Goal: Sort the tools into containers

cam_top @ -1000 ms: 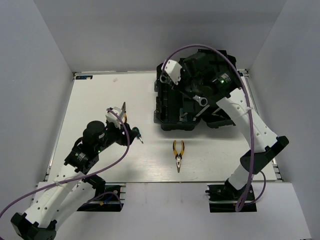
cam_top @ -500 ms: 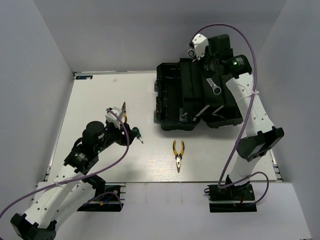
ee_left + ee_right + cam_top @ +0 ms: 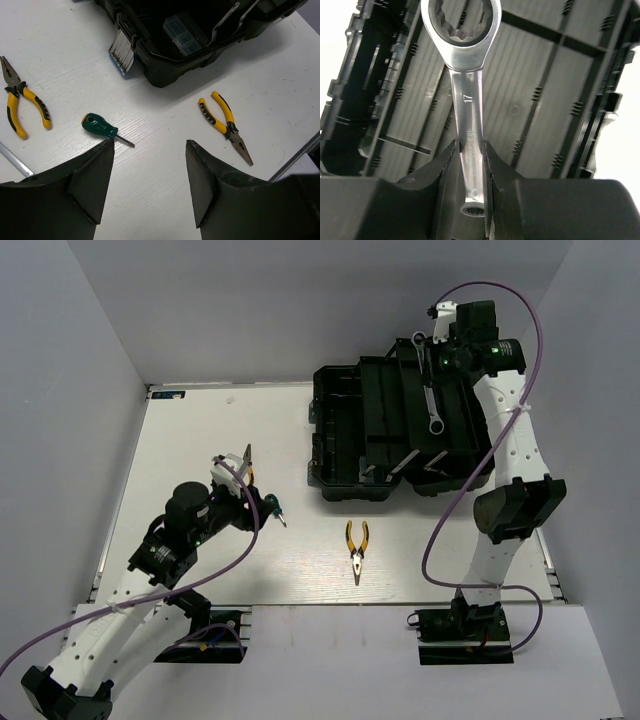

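Observation:
The open black toolbox stands at the back right of the table. My right gripper is shut on a silver wrench marked 17 and holds it hanging above the toolbox's fold-out trays. In the right wrist view the wrench runs up from between my fingers, over the ribbed tray. My left gripper is open and empty above the table; in its wrist view I see a green-handled screwdriver and two yellow-handled pliers. The screwdriver and one pliers lie before the toolbox.
A clear-lidded box sits inside the toolbox. A thin silver bar lies at the left edge of the left wrist view. The second pliers lie partly under my left gripper. Grey walls close the table on three sides.
My right arm has swung from over the toolbox's left part to its back right, lowering the wrench slightly. The left arm and the tools on the table have not moved.

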You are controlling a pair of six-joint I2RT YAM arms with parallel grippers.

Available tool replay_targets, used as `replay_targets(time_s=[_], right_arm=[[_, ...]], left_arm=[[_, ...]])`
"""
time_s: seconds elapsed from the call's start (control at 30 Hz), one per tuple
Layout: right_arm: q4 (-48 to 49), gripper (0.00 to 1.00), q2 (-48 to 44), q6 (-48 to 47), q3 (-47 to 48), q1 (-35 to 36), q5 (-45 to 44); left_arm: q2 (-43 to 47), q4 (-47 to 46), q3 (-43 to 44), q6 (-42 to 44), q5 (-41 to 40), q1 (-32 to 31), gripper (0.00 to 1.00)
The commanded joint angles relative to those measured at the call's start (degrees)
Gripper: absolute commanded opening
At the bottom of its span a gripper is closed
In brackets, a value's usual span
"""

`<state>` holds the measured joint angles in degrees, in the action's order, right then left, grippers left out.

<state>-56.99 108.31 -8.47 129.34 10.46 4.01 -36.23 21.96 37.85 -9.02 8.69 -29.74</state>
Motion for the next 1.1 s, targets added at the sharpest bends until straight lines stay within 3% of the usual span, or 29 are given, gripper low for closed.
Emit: replay_targets(time_s=[0.0, 0.2, 0.23, 0.3, 0.37, 0.43, 0.6, 0.63, 0.67, 0.73, 0.77, 0.9, 0.97, 1.0, 1.07], right_arm=[[2.2, 0.0, 0.2, 4.6, 3.0, -0.9, 5.9], [0.7, 0.0, 0.1, 4.7, -0.1, -2.5, 9.3], [0.4, 0.16, 0.0, 4.4, -0.7, -2.6, 9.2], [0.1, 0.36, -0.4, 4.2, -1.0, -3.3, 9.3], [0.0, 0.51, -0.9, 3.9, -0.9, -3.9, 9.8], [-0.4, 0.56, -1.3, 3.9, -1.0, -4.7, 10.5], [-0.7, 0.57, -3.6, 2.1, -2.1, -4.9, 11.9], [-0.9, 0.54, -4.2, 1.4, -2.2, -4.8, 12.2], [-1.0, 0.46, -5.9, -1.3, -2.2, -4.6, 12.9], [-0.5, 0.43, -7.7, -2.9, -4.3, -4.2, 15.6], [-0.2, 0.45, -10.8, -4.2, -5.2, -4.0, 16.6], [2.1, 0.69, -18.0, -6.1, -14.9, -4.2, 27.4], [2.4, 0.69, -23.2, -6.6, -21.6, -4.1, 33.3], [2.8, 0.66, -24.0, -7.3, -23.2, -4.2, 34.4], [5.1, 0.44, -26.6, -7.4, -30.3, -4.0, 37.7]], left_arm=[[-0.3, -0.6, -0.6, 0.1, -0.8, 0.3, 0.69], [-0.9, -0.6, -0.6, 0.1, -0.3, 0.3, 0.69], [-1.4, -0.6, -0.6, 0.1, -0.3, 0.3, 0.69], [-1.9, -1.1, -0.6, 0.1, 0.5, 0.3, 0.69], [-3.6, -1.8, -0.6, -0.6, 2.1, 0.3, 0.71], [-6.4, -1.8, -0.6, -1.5, 2.6, 0.3, 0.71], [-12.2, 1.7, 2.7, -6.4, -6.1, 0.3, 0.71], [-13.0, 2.3, 3.2, -7.5, -7.8, 0.3, 0.71], [-14.5, 3.0, 4.2, -8.2, -9.0, 0.3, 0.71], [-16.0, 3.0, 5.0, -10.0, -11.3, 0.3, 0.71], [-16.9, 3.5, 5.7, -10.9, -13.9, 0.3, 0.71], [-24.0, 9.5, 8.8, -17.4, -23.0, 0.3, 0.74], [-29.3, 13.1, 11.7, -21.8, -27.1, 0.8, 0.74], [-30.7, 14.7, 12.6, -23.1, -30.7, 0.8, 0.74], [-33.0, 15.7, 13.7, -24.0, -33.1, 2.1, 0.74]])
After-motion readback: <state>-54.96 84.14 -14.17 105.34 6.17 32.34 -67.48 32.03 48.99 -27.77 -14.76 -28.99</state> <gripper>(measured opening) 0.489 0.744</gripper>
